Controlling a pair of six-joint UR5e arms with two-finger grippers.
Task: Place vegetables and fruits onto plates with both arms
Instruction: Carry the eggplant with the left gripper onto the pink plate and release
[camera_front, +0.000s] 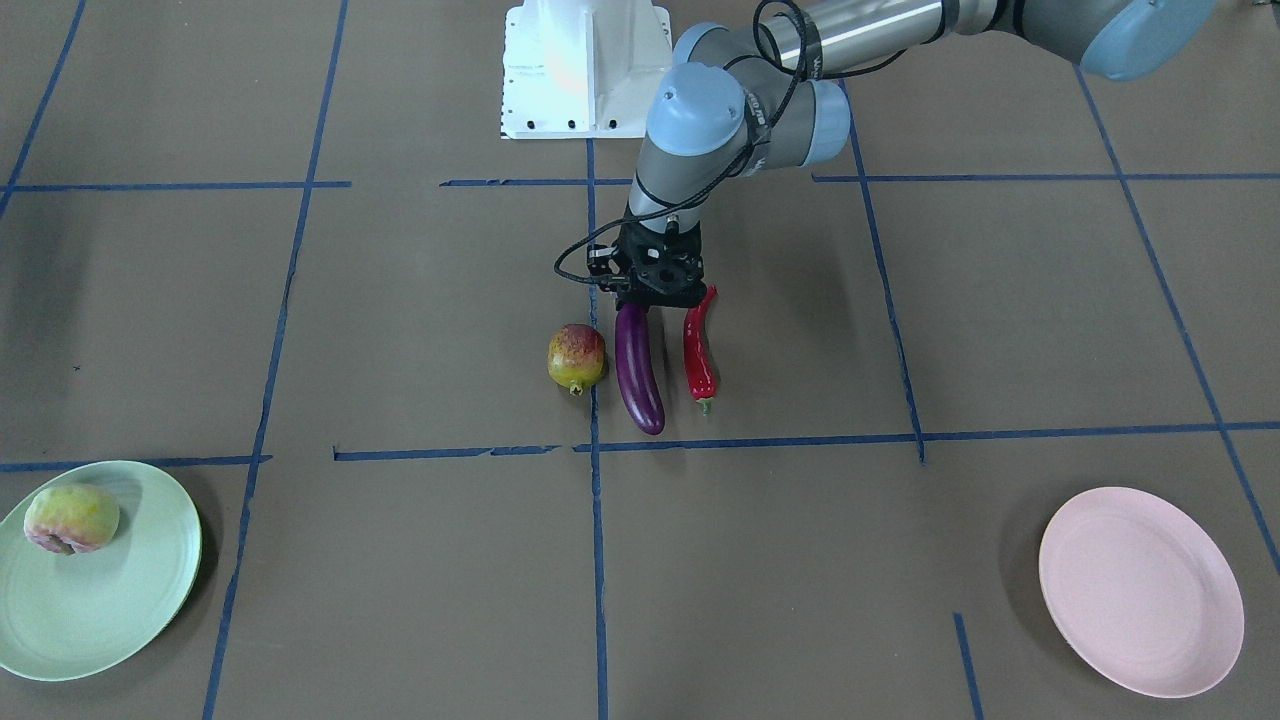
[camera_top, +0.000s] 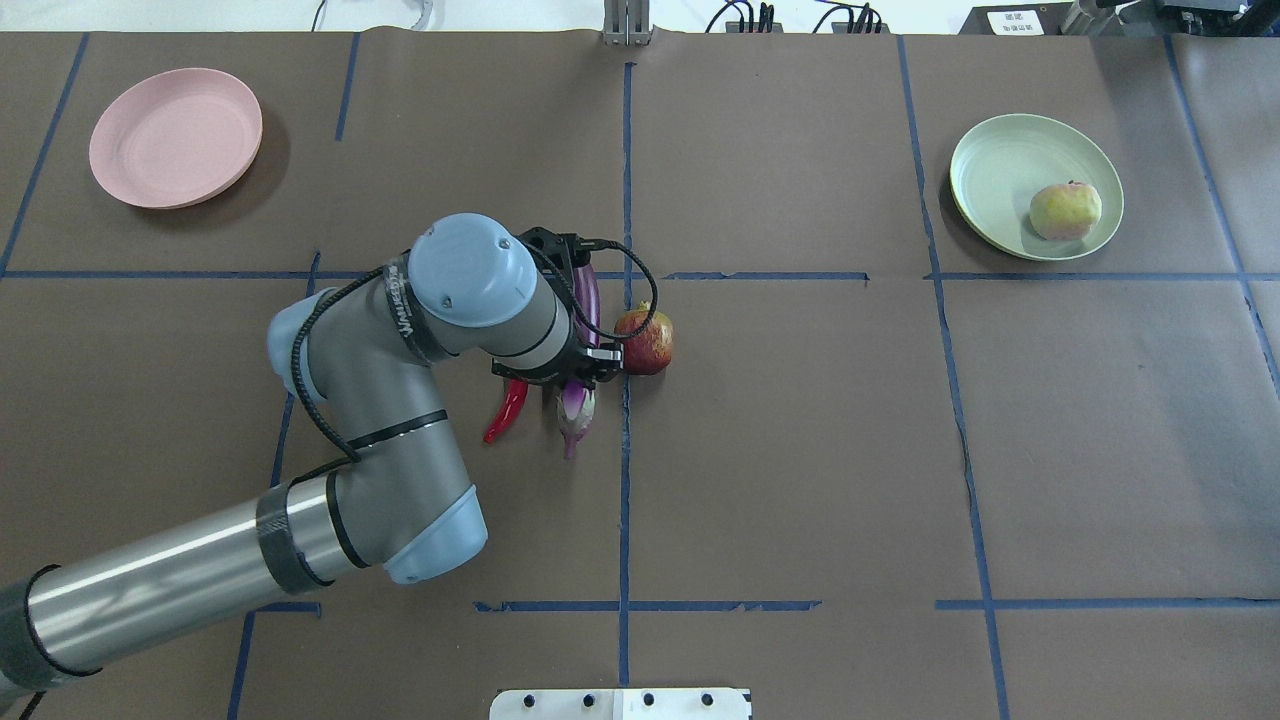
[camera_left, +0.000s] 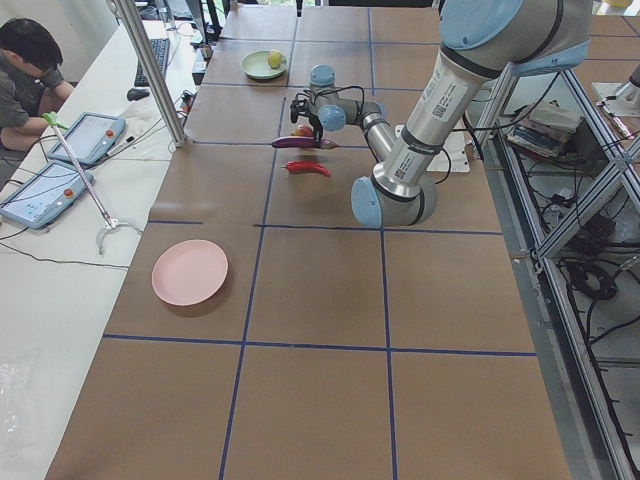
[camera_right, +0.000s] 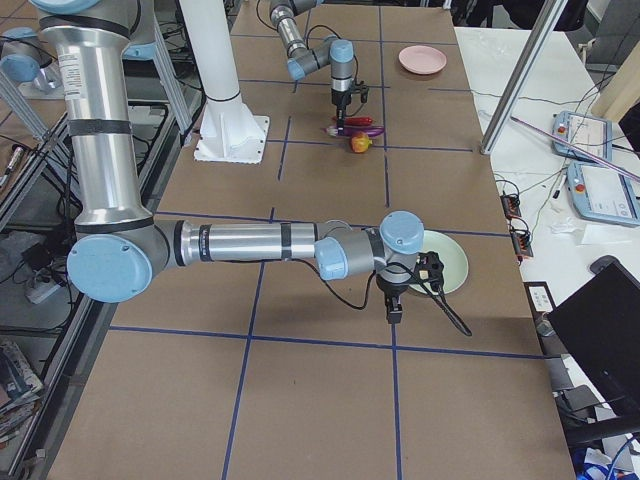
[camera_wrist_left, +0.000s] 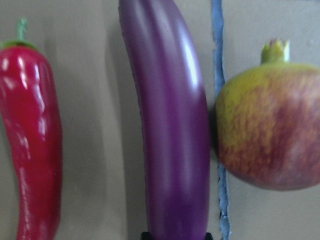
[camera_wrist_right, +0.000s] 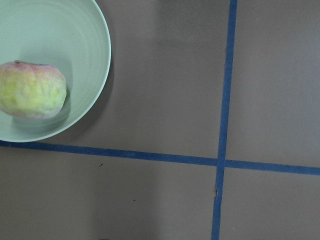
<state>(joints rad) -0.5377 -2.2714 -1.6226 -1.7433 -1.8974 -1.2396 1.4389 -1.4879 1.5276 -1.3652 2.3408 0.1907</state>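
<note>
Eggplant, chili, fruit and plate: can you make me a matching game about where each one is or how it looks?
Things:
1. pale green fruit
2. eggplant
3. chili pepper
4. pink plate

Places or states:
A. empty
B. right under the left pincer
C. on the mint green plate
D. on the table, beside the eggplant

Pairs: 1-C, 2-B, 3-D, 4-A

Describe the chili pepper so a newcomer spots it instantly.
At the table's centre, three items lie by the left gripper. The curved glossy red chili pepper flanks the long purple eggplant, opposite the round mottled fruit; only it is thin and bright red.
</note>
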